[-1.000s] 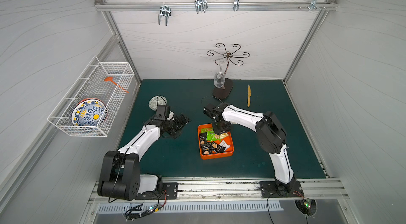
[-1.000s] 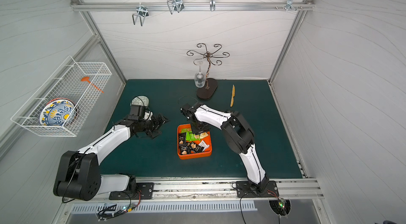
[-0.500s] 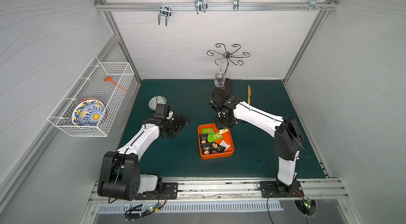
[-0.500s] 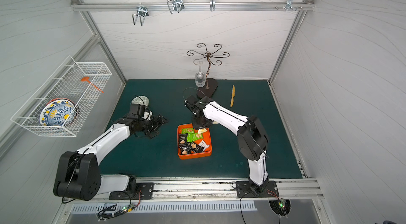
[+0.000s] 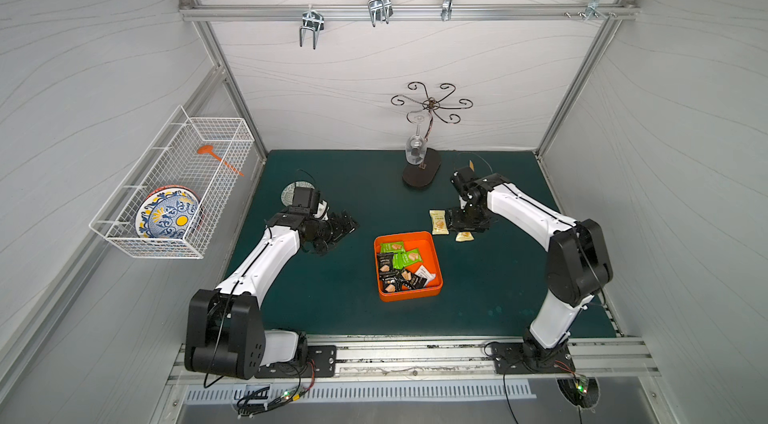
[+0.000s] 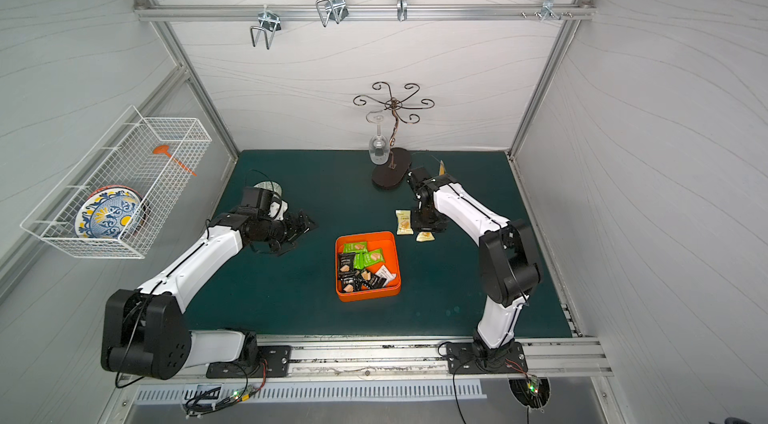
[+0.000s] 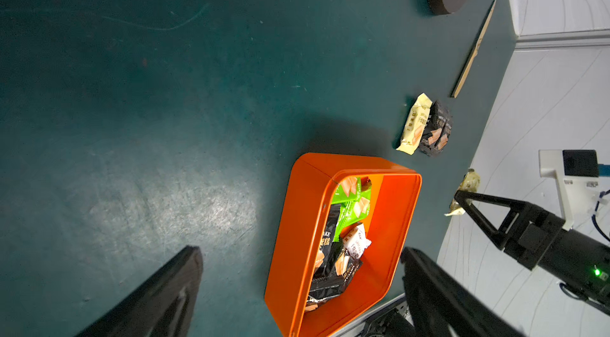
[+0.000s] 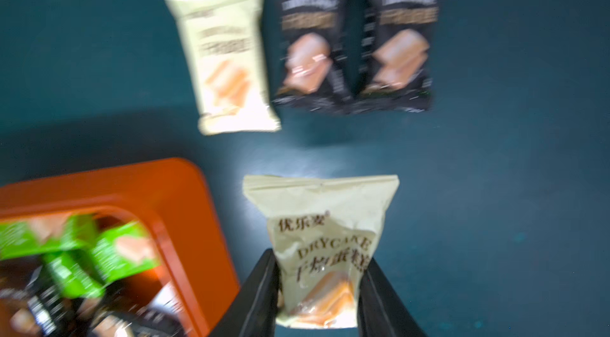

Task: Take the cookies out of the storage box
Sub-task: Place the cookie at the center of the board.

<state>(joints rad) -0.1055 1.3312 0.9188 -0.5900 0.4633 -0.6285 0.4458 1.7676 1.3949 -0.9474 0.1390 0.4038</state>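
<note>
Dark green matting [image 5: 332, 309] covers the floor of a white-panelled cell, and the orange storage box [image 5: 409, 296] sits near its middle, between the two arms. Inside it lies a heap of cookies [image 5: 400, 266], green, black and one white packet, crowded toward the left arm's side. The right gripper [image 8: 320, 257] is clamped on a pale yellow packet [image 8: 321, 213], pinching its lower end between both fingers just outside the box, past its far right corner; whether this packet touches the mat cannot be told. Just beyond it, flat on the mat and side by side, lie a second pale yellow packet [image 8: 224, 54] and a pair of black packets [image 8: 307, 48]. The left gripper [image 5: 343, 228] hangs over bare mat well to the left of the box, jaws spread wide, holding nothing. A wine-glass stand [image 5: 422, 174] stands at the back.
</note>
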